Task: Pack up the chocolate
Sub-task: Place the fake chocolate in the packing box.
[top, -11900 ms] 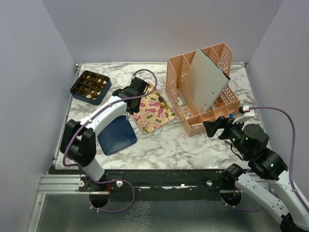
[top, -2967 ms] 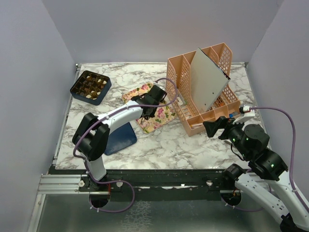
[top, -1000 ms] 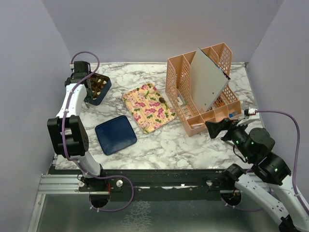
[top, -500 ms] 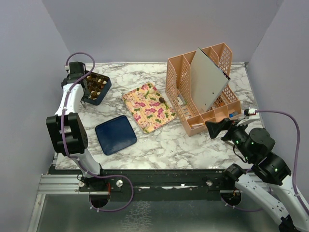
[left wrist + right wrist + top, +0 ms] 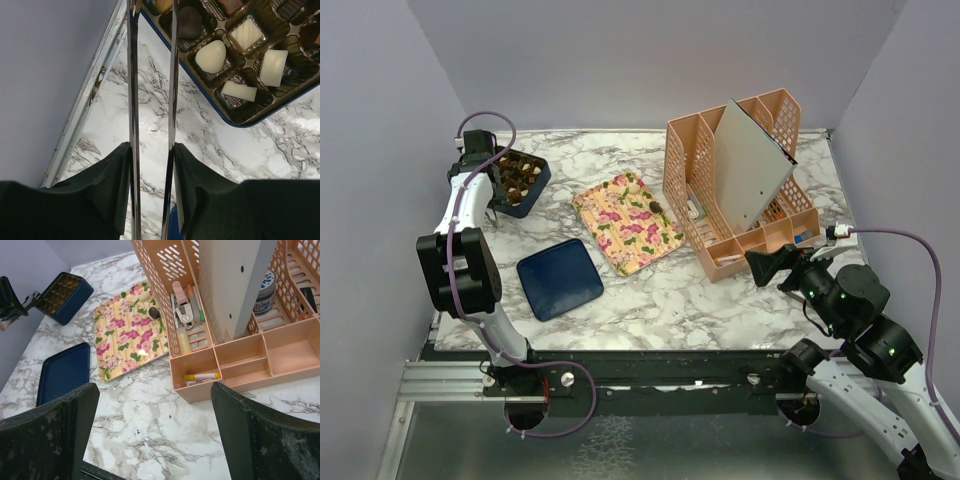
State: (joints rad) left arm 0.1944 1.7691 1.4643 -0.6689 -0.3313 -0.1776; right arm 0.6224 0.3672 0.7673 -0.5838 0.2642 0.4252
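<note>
Left gripper (image 5: pixel 152 15), tips cropped beside the box (image 5: pixel 240 122) of chocolate (image 5: pixel 210 56), blades narrowly parted around nothing visible; right gripper (image 5: pixel 152 395) spread wide, empty.

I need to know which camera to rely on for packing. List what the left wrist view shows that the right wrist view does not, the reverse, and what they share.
Only left wrist: single chocolates, cream and dark, close up in their grid cells. Only right wrist: the floral tray with a dark piece on it and the pink organizer. Both: the blue box, the blue lid (just its edge in the left) and the marble table.
</note>
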